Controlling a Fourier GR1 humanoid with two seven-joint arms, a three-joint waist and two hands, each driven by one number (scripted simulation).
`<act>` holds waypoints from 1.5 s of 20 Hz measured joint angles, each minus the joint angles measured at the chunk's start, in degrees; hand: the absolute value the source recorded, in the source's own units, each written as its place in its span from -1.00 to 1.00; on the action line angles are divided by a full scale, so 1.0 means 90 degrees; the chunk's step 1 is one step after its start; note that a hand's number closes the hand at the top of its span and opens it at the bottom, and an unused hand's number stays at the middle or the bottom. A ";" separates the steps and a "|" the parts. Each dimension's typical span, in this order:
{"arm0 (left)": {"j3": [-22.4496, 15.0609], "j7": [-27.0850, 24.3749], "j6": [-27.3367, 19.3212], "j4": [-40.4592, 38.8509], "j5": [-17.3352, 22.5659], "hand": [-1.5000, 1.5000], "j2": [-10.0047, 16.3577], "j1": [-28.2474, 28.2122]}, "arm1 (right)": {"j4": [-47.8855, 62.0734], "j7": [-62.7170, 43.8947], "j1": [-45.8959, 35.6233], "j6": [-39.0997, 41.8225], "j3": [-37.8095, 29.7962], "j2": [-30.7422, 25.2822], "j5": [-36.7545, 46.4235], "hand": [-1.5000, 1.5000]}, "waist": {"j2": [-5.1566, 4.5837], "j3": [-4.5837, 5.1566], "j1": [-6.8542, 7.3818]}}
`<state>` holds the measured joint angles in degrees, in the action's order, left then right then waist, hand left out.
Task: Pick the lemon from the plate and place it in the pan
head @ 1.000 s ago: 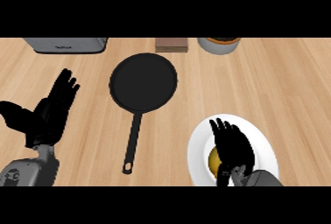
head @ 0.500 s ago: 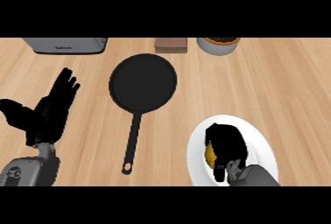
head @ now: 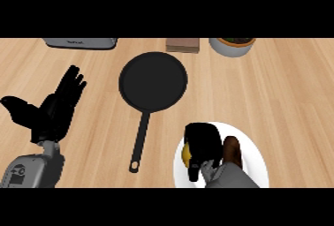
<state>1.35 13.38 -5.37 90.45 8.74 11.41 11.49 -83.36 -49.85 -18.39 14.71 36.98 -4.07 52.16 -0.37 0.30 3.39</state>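
Just inside plate's (head: 258, 152) rim: lemon (head: 186, 153)

Head view looks steeply down at the counter (head: 274, 97).

A kitchen: wooden counter (head: 267, 88) with frying pan (head: 153, 81), white plate (head: 256, 154), grey appliance (head: 79, 43).
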 measured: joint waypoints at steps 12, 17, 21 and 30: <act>-0.0425 0.0075 0.0202 -0.0184 -0.0083 0.00 -0.0162 0.0396 | 0.0862 -0.1316 -0.3010 -0.0771 0.0530 0.0366 0.0571 1.00 | -0.0028 0.0012 0.0734; -0.0480 0.0088 0.0208 -0.0282 -0.0116 0.00 -0.0203 0.0521 | 0.1302 -0.1586 -0.4260 -0.0848 0.0512 0.0362 0.0756 1.00 | -0.0020 0.0020 0.0831; -0.0515 0.0074 0.0193 -0.0357 -0.0151 0.00 -0.0249 0.0642 | 0.1757 -0.1738 -0.5030 -0.0939 0.0338 0.0358 0.0669 1.00 | -0.0056 0.0022 0.0883; -0.0441 0.0032 0.0119 -0.0534 -0.0202 0.00 -0.0255 0.0684 | 0.2785 -0.2027 -0.6231 -0.1281 -0.0094 0.0348 0.0503 1.00 | -0.0079 0.0013 0.0728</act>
<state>-2.62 13.66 -4.30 85.65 6.93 9.11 17.64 -58.30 -68.09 -74.46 3.18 36.14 -0.94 56.69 -1.08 0.41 9.94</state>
